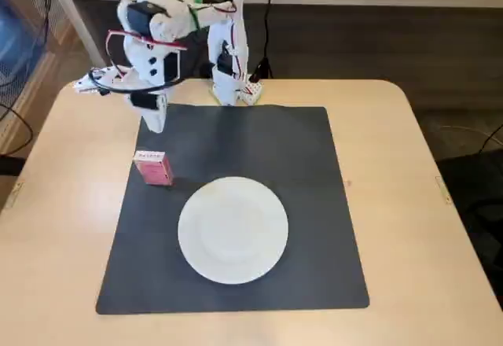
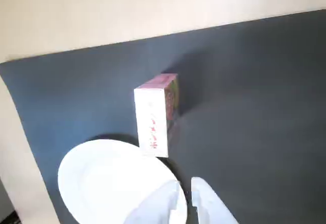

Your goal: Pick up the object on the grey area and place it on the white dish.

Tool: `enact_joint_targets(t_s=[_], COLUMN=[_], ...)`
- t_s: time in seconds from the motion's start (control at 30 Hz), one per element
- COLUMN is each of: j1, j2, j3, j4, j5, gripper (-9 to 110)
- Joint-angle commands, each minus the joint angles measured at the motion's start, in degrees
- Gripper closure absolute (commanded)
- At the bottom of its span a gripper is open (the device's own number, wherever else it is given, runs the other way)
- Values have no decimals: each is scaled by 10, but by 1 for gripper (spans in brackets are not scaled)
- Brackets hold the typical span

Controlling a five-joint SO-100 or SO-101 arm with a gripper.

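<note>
The gripper [image 2: 186, 193] is shut and holds nothing.
The pink box [image 2: 155, 114] sits just ahead on the mat [image 2: 254, 91], not yet on the plate [image 2: 107, 183].

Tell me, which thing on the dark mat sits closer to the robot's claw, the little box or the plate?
The small pink box, by the dark mat's left edge just below the claw in the fixed view. The white plate lies farther off, near the mat's middle.

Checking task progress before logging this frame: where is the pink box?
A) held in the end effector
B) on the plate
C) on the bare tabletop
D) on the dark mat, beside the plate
D: the box stands on the mat, just off the plate rim, with nothing gripping it.
</note>
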Motion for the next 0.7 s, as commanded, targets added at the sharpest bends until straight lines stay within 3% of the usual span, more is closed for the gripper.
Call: enact_joint_targets(t_s=[0.0,0.2,0.67], j1=[24,33,-11], j2=[3,-21,-111], j3=[-28,-22,-41], j4=[3,3,2], j5=[-25,-44,-41], gripper=[73,58,52])
